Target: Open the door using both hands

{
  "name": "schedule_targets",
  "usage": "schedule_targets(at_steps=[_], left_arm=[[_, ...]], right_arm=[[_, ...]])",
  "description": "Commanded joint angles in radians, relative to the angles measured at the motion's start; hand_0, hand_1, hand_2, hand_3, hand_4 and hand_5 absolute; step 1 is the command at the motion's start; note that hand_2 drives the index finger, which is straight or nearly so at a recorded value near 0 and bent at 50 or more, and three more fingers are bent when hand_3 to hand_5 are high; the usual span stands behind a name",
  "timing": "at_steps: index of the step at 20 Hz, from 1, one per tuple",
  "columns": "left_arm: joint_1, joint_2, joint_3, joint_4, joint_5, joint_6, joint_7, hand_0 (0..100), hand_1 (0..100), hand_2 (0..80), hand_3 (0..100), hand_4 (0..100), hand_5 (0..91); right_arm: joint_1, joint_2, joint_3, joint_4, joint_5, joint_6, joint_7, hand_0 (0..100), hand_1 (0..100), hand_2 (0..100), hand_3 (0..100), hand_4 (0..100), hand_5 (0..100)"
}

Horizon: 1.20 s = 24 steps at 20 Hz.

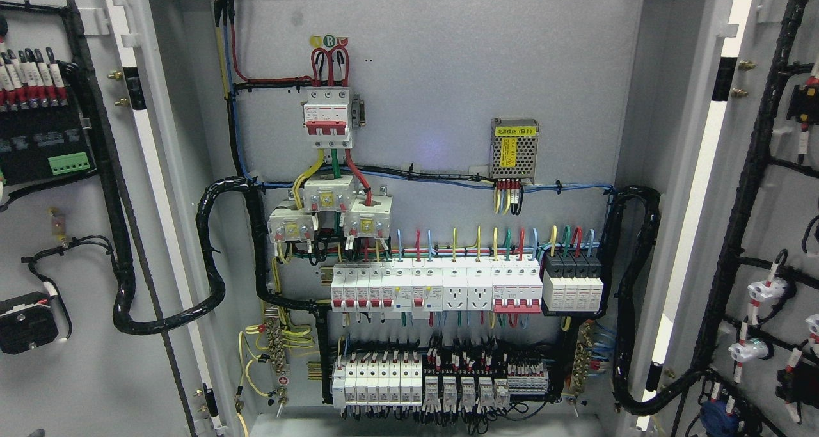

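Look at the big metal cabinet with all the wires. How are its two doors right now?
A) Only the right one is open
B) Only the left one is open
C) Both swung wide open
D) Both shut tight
C: the left door and the right door both stand swung outward, so the breakers and the back panel inside show fully. No robot hand is in view.

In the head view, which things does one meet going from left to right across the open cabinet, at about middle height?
Left door → black cable loop → three-pole breaker → mesh-covered power supply → right black cable loop → right door.
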Motion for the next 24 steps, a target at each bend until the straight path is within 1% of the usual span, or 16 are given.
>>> schedule_targets(at_steps=[1,3,7,9,13,17,18,20,21,24], left_arm=[[0.070,-0.098,-0.092,-0.091,-0.108,-0.018,0.000,0,0,0.0,0,3,0.0],[0.088,-0.116,-0.094,-0.102,-0.128,-0.018,0.000,0,0,0.0,0,3,0.0],[0.093,-0.158,-0.123,-0.111,-0.189,-0.018,0.000,0,0,0.0,0,3,0.0],[0.116,-0.169,-0.129,-0.111,-0.212,-0.018,-0.002,0,0,0.0,0,3,0.0],[0.123,-0.196,-0.150,-0.110,-0.243,-0.030,-0.002,0,0,0.0,0,3,0.0],[0.148,-0.202,-0.166,-0.108,-0.266,-0.034,-0.002,0,0,0.0,0,3,0.0],[0.151,-0.205,-0.173,-0.105,-0.274,-0.034,-0.002,0,0,0.0,0,3,0.0],[0.171,-0.216,-0.184,-0.099,-0.290,-0.032,0.000,0,0,0.0,0,3,0.0],[0.179,-0.224,-0.186,-0.094,-0.298,-0.031,0.000,0,0,0.0,0,3,0.0],[0.200,-0.259,-0.206,-0.049,-0.335,-0.021,0.000,0,0,0.0,0,3,0.0]], right_arm=[[-0.006,-0.005,0.041,-0.036,0.001,0.000,0.001,11,0,0,0,0,0],[-0.010,-0.006,0.052,-0.045,0.001,-0.001,0.001,11,0,0,0,0,0],[-0.025,-0.006,0.102,-0.045,0.003,-0.003,0.003,11,0,0,0,0,0],[-0.041,-0.006,0.151,-0.040,0.004,-0.003,0.003,11,0,0,0,0,0],[-0.039,0.001,0.257,-0.011,0.016,-0.001,0.003,11,0,0,0,0,0],[-0.039,0.014,0.328,0.032,0.021,-0.003,0.004,11,0,0,0,0,0],[-0.036,0.018,0.343,0.041,0.035,-0.003,0.004,11,0,0,0,0,0],[-0.029,0.038,0.377,0.061,0.096,-0.003,0.006,11,0,0,0,0,0],[-0.029,0.053,0.395,0.071,0.126,-0.004,0.007,11,0,0,0,0,0],[-0.019,0.083,0.440,0.105,0.160,-0.004,0.007,11,0,0,0,0,0]])
